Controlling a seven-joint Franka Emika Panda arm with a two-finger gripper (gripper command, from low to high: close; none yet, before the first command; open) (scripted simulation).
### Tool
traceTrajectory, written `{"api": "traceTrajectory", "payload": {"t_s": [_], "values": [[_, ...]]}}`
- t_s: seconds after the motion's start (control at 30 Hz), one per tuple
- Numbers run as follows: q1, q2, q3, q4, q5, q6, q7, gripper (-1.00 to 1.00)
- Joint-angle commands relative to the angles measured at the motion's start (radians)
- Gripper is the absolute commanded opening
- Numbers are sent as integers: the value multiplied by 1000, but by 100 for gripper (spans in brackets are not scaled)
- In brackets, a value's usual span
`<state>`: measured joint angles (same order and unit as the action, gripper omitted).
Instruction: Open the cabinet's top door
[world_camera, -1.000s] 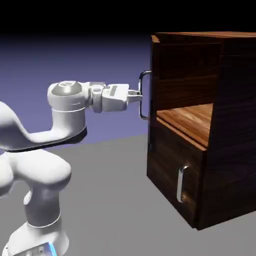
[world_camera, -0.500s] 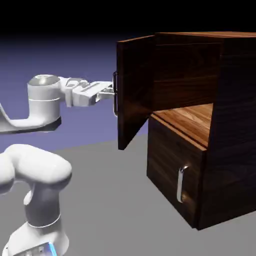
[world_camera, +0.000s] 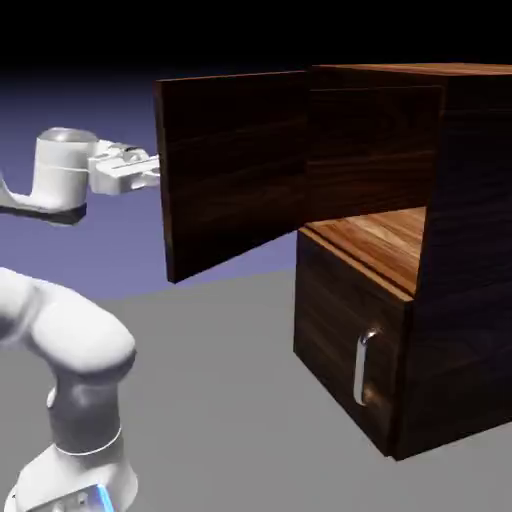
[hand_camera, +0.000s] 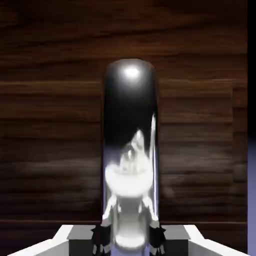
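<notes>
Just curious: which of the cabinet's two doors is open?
The top door, swung wide toward the arm. The lower door, with its small silver handle, stays shut.

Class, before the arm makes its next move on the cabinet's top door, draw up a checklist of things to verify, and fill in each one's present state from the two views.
1. Tool closed on the top door's handle: ok; in the hand view the silver bar sits between the fingertips.
2. Top door swung away from the cabinet: ok; its inner face shows in the exterior view.
3. Upper compartment exposed: ok; the wooden shelf is visible.
4. Lower panel shut: ok; it sits flush, its small handle untouched.
5. Door at its full swing: cannot tell; no stop or hinge limit shows.
6. Grip seen from outside: cannot tell; the door hides the handle there.
</notes>
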<state>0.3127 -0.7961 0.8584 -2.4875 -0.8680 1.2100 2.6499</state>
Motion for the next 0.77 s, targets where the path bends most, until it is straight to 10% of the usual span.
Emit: {"api": "traceTrajectory", "payload": {"t_s": [0.0,0.73], "values": [[-35,28,36,36,17,-34,11,-100],[-831,156,708,612,205,-419,48,-100]]}}
